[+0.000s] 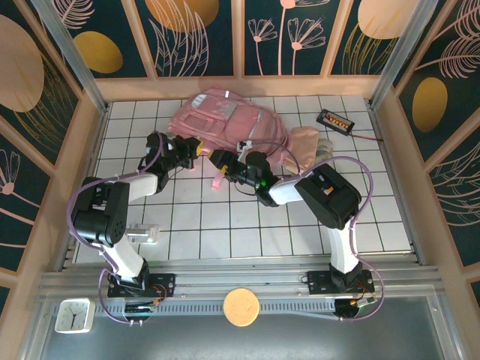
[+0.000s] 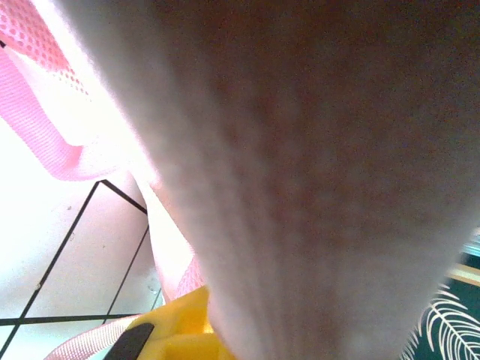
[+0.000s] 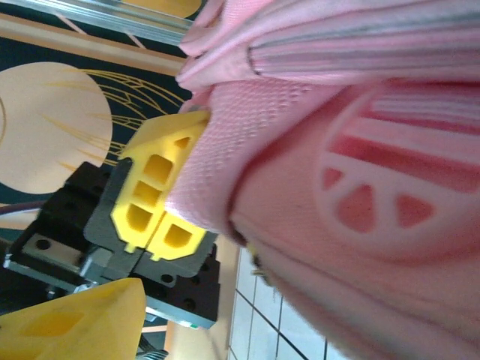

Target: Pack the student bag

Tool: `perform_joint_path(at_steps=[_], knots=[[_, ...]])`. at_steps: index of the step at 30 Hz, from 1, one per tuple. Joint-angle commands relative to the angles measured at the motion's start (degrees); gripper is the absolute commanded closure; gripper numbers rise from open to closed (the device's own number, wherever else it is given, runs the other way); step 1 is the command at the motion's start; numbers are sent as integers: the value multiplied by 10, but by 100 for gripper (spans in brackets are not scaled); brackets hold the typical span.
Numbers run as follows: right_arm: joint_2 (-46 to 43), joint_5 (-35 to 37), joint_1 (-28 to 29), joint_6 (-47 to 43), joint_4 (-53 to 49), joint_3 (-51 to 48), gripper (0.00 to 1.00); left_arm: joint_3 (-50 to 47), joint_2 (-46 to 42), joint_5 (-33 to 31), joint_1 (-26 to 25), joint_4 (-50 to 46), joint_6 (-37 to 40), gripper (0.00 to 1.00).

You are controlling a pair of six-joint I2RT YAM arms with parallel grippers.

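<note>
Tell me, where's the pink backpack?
Top view: the student bag lies far-middle on the table, beige pouch at its right, left pincer and right pincer at its near edge.

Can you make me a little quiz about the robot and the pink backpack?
1. True or false: the left gripper and right gripper are both at the near edge of the student bag.
2. In the top view, what lies against the bag's right side? A) beige pouch B) banana C) book
3. Fill in: the gripper fingers are coloured ____.

Key: 1 true; 2 A; 3 yellow.
</note>
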Motion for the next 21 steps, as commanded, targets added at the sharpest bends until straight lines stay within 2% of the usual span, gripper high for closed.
perform_joint_path(at_steps=[1, 12, 21], knots=[[8, 17, -4, 5, -11, 7, 26, 30, -25, 43, -10, 68, -48, 100], [14, 17, -21, -29, -26, 39, 26, 24, -22, 48, -11, 78, -59, 100], [2, 0, -22, -43, -12, 30, 33, 23, -17, 48, -12, 85, -62, 100]])
